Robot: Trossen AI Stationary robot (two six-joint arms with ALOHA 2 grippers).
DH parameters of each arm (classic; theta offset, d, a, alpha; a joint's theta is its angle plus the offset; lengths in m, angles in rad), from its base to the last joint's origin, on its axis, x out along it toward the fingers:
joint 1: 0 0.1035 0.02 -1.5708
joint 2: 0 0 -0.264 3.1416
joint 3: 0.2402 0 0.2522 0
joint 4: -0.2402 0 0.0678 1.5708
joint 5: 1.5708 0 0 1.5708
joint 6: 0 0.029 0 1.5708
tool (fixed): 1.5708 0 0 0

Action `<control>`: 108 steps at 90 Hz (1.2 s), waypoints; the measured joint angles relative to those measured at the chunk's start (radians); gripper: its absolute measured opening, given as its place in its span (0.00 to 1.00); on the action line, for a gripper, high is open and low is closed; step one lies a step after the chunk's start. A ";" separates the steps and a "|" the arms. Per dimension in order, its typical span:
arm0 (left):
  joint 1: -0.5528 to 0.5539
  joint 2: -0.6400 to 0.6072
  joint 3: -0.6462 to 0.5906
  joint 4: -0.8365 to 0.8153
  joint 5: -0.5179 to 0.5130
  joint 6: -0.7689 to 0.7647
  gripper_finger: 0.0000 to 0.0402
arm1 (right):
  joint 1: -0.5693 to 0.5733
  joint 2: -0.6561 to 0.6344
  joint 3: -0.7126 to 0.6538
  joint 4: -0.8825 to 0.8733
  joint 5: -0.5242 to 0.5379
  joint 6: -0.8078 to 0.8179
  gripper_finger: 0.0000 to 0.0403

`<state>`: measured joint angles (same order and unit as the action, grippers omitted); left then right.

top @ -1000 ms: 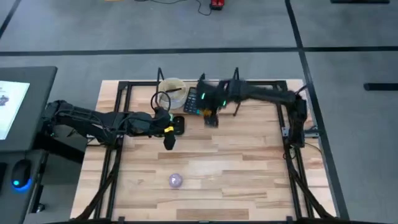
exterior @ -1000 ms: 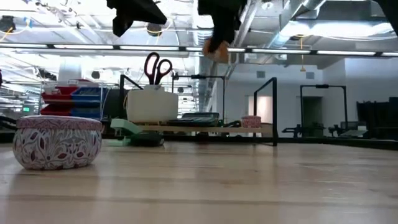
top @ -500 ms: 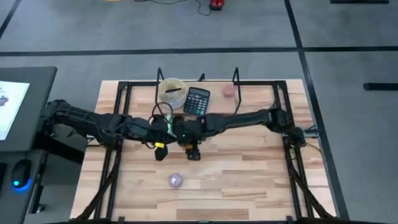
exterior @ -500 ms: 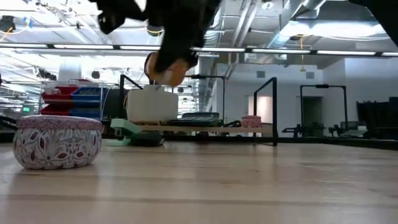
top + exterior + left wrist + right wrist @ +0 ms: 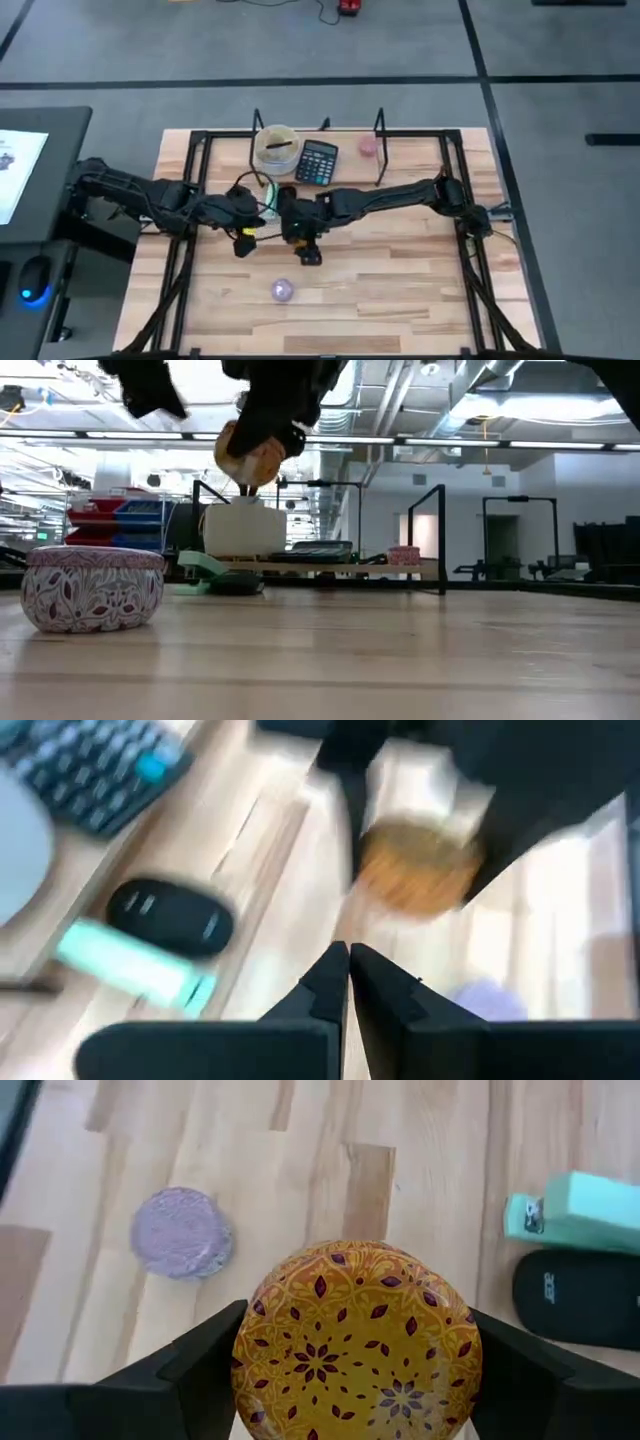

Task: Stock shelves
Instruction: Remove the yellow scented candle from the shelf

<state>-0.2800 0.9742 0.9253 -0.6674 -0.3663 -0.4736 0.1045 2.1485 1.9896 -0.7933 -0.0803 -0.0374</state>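
**A:** What has changed in the last second?

**B:** The right claw [image 5: 305, 245] has left the shelves [image 5: 348, 168] and swung out over the middle of the tabletop [image 5: 400, 270]. It has brought the orange patterned tin [image 5: 356, 1342] along, gripped between its fingers.

**A:** Is the tin on the shelves, then?

**B:** No. It hangs in the air, well apart from the rack. In the low view it sits high above the wood, and nothing touches it except the claw. The purple tin [image 5: 283, 290] stands on the tabletop nearer the front edge.

**A:** And the left claw?

**B:** The left claw [image 5: 348, 960] is clenched on nothing, with its fingertips pressed together. It has pulled back a little towards its own side and hovers just beside the right one.

**A:** What is on the rack already?

**B:** There is a cup [image 5: 275, 145] with scissors in it and a calculator [image 5: 317, 161]. There is also a small pink thing at the far end, and I cannot tell what that is. A black mouse [image 5: 575, 1295] and a mint stapler [image 5: 575, 1215] lie on the tabletop just in front of the shelves.

**A:** So what does that mean for the stocking?

**B:** I judge that this tin is no closer to being stocked, since it is now farther from the rack than it was. It may be heading for a put-down or a re-grip, but I can't tell which. Both tins, the mouse and the stapler are not yet shelved.
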 joint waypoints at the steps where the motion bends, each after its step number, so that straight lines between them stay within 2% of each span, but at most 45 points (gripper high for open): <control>1: -0.001 -0.003 0.000 -0.012 -0.003 -0.002 0.00 | 0.001 -0.004 0.000 0.000 0.000 -0.003 0.69; 29: -0.005 -0.131 -0.001 -0.209 -0.086 -0.059 0.00 | 0.000 -0.094 0.000 -0.067 0.006 -0.031 0.69; 36: -0.005 -0.173 -0.002 -0.210 -0.116 -0.062 0.00 | 0.000 -0.099 -0.014 -0.090 0.006 -0.031 0.69; 46: -0.005 -0.231 -0.002 -0.166 -0.128 -0.061 0.00 | -0.006 -0.091 -0.102 -0.041 0.004 -0.034 0.69; 55: -0.005 -0.270 -0.003 -0.100 -0.127 -0.051 0.00 | -0.023 -0.053 -0.150 0.061 -0.006 -0.028 0.69; 67: -0.005 -0.304 -0.003 -0.010 -0.127 -0.017 0.00 | -0.032 0.026 -0.128 0.114 -0.032 -0.056 0.69; 108: -0.005 -0.300 -0.003 0.030 -0.137 0.000 0.00 | 0.001 0.325 0.142 0.097 -0.077 -0.065 0.69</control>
<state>-0.2848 0.6741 0.9226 -0.6370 -0.5031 -0.4739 0.1053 2.4731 2.1314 -0.6961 -0.1576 -0.1028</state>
